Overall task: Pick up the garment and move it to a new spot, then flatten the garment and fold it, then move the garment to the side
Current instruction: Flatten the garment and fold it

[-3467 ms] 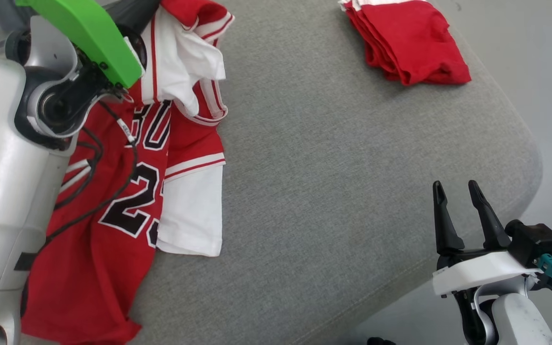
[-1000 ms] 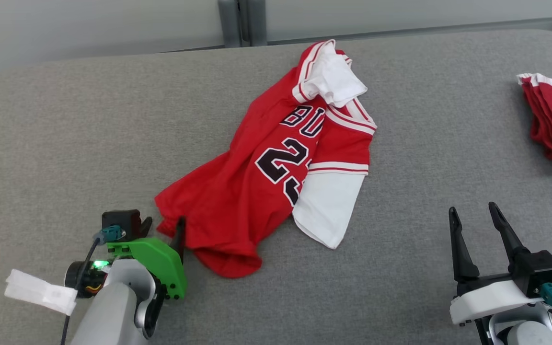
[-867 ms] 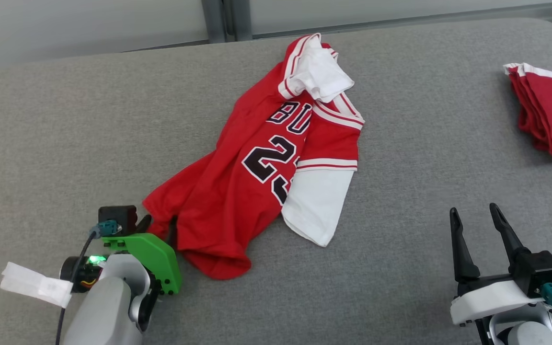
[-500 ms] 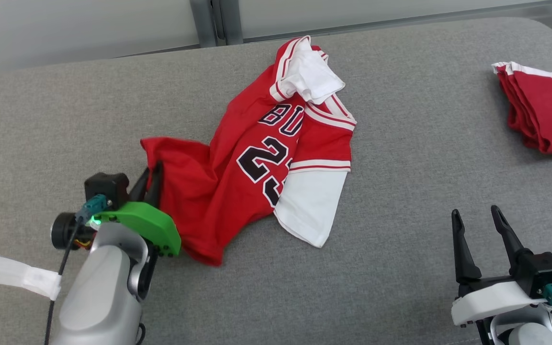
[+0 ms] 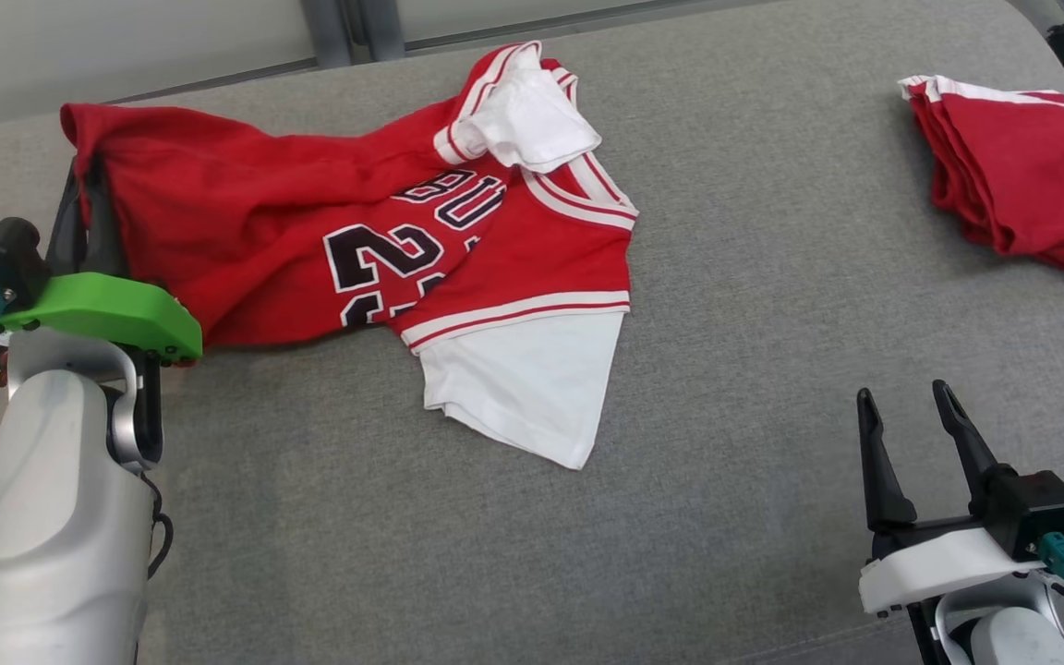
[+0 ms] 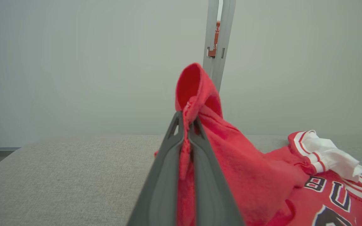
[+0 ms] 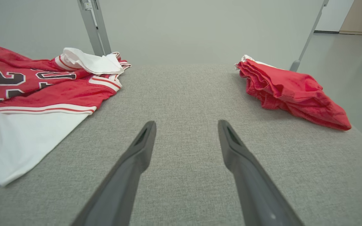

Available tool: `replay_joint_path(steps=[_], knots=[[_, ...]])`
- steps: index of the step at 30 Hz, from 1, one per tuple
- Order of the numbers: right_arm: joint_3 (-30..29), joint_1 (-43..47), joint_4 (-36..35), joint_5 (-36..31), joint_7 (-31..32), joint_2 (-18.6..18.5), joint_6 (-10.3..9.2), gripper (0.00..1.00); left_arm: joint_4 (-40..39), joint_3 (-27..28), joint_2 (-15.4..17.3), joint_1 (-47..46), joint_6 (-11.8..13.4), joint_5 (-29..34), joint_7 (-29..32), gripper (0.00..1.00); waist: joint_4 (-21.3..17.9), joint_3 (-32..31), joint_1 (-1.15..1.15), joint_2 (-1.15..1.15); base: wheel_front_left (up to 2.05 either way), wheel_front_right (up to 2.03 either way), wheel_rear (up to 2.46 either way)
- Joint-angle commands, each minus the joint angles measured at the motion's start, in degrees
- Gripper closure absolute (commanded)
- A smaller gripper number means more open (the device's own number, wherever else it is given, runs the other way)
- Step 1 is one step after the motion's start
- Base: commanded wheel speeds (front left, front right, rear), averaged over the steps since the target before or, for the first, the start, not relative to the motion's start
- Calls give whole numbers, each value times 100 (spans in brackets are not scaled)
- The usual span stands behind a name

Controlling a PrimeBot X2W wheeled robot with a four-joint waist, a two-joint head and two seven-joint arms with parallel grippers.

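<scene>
Lying apart from jersey (image 5: 310, 222): folded pile (image 5: 1017, 175).

The garment (image 5: 246, 231) lay across the table's (image 5: 754, 332) left half; a folded pile (image 5: 1021, 175) sat far right, well apart.

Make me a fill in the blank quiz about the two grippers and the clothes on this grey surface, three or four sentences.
The left gripper is ____ on a red edge of the jersey.
The right gripper stands ____, holding nothing.
The jersey's sleeves are coloured ____.
The folded red garment lies on the robot's ____ side.
Missing words: shut, open, white, right.
</scene>
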Motion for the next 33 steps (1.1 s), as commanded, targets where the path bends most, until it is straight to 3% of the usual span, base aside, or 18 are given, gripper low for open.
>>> replay_joint_path(steps=[1,9,19,27,28,29,30,31,33], knots=[[-35,16,17,29,2,-10,-9,0,-24,51,42,-81,32,-3,-81,100,-171,62,0,0,0,0,0],[-101,288,63,157,2,-8,-9,0,-704,32,-291,760,-110,-105,-160,100,-17,-225,0,0,0,0,0],[-81,530,112,85,2,-8,-9,0,-2269,-396,-831,2738,89,-509,148,100,875,-715,0,0,0,0,0],[-19,546,151,55,2,-8,-9,0,-2157,-963,-943,3555,184,-1170,458,100,1249,-810,0,0,0,0,0],[4,558,175,62,2,-9,-9,0,-2041,-1037,-944,3525,194,-1180,442,78,1269,-811,0,0,0,0,0],[-2,565,181,71,2,-12,-10,0,-1972,-1108,-948,3489,191,-1180,430,63,1283,-810,0,0,0,0,0],[-1,570,191,81,2,-17,-10,0,-1886,-1177,-952,3446,171,-1238,421,8,1294,-805,0,0,0,0,0],[9,571,203,89,2,-13,-9,0,-1826,-1233,-954,3425,161,-1267,427,0,1297,-800,0,0,0,0,0],[20,569,213,107,2,-13,-9,0,-1734,-1328,-954,3398,197,-1287,367,0,1300,-782,0,0,0,0,0]])
